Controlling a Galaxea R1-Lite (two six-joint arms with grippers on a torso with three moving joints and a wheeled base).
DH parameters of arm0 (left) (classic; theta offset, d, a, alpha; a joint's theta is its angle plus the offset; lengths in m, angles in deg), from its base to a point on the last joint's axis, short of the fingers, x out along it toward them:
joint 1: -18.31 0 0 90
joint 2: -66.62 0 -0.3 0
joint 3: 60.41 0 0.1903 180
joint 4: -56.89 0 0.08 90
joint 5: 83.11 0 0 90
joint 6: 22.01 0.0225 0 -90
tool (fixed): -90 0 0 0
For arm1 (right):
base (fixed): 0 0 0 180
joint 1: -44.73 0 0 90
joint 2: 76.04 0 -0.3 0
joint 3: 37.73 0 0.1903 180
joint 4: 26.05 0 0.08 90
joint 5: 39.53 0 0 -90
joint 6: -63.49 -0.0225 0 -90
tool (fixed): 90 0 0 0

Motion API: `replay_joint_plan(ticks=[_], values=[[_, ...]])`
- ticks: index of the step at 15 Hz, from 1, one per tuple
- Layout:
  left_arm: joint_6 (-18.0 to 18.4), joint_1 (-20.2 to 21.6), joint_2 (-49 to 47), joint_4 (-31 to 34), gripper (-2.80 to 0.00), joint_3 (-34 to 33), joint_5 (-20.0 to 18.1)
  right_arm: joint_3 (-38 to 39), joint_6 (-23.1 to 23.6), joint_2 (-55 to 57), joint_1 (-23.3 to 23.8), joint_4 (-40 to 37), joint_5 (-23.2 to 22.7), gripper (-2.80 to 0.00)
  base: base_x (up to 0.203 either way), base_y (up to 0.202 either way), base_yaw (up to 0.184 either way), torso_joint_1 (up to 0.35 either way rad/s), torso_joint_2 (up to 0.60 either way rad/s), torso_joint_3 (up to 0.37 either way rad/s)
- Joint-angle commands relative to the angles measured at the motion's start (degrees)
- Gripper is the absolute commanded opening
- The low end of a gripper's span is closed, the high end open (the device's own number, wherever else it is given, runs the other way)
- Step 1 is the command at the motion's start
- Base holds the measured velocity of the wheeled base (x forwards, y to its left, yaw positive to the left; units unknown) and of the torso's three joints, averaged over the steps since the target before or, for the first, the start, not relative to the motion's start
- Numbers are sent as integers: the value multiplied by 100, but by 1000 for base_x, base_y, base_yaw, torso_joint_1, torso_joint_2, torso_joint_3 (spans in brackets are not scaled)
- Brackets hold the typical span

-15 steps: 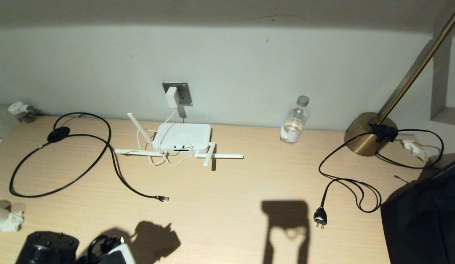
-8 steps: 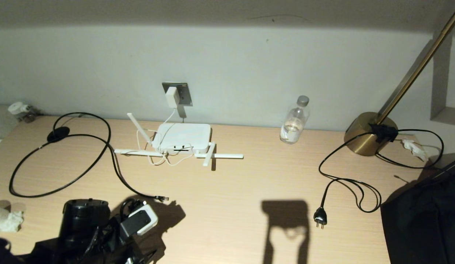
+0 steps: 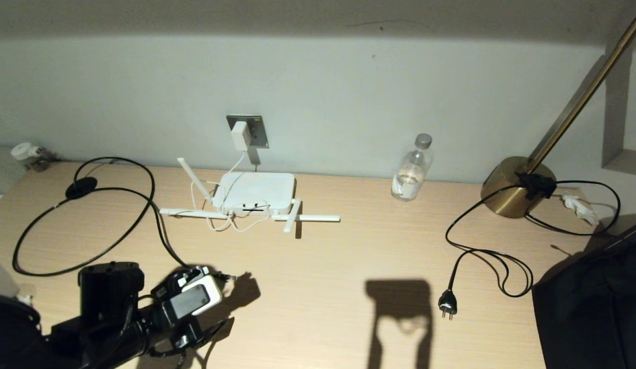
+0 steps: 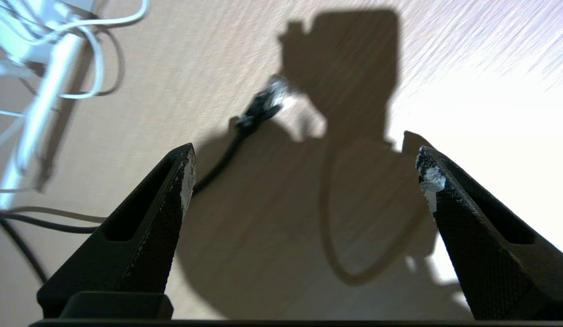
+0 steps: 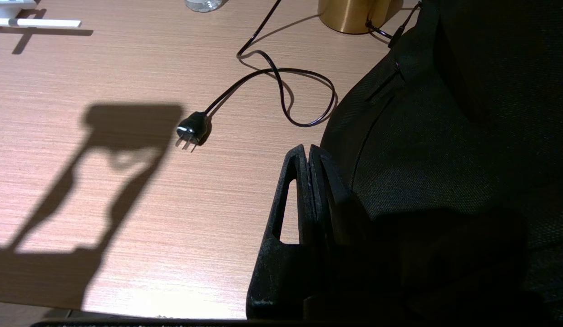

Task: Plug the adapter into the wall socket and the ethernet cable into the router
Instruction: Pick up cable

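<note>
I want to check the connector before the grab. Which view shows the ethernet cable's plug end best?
The left wrist view: the plug end lies unobstructed on the table, ahead of the open left gripper. The head view shows most of the ethernet cable, but its tip is tiny beside the arm. The right wrist view misses it.

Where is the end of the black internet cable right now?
The ethernet cable tip lies on the table's front left, just ahead of the open left claw, in front of the router.

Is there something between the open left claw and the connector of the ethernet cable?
No. In the left wrist view, only bare shadowed table lies between the left claw and the connector.
</note>
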Motion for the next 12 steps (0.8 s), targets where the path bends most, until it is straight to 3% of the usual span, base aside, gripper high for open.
replay_joint_plan(ticks=[1,3,12], values=[[316,306,22,-46,0,28,-247,0,0,9,0,2,-1,-280,0,0,0,0,0,0],[670,637,121,-48,0,217,-773,0,0,9,0,2,-1,-280,0,0,0,0,0,0],[725,653,-438,4,0,695,-821,0,0,9,0,2,-1,-280,0,0,0,0,0,0]])
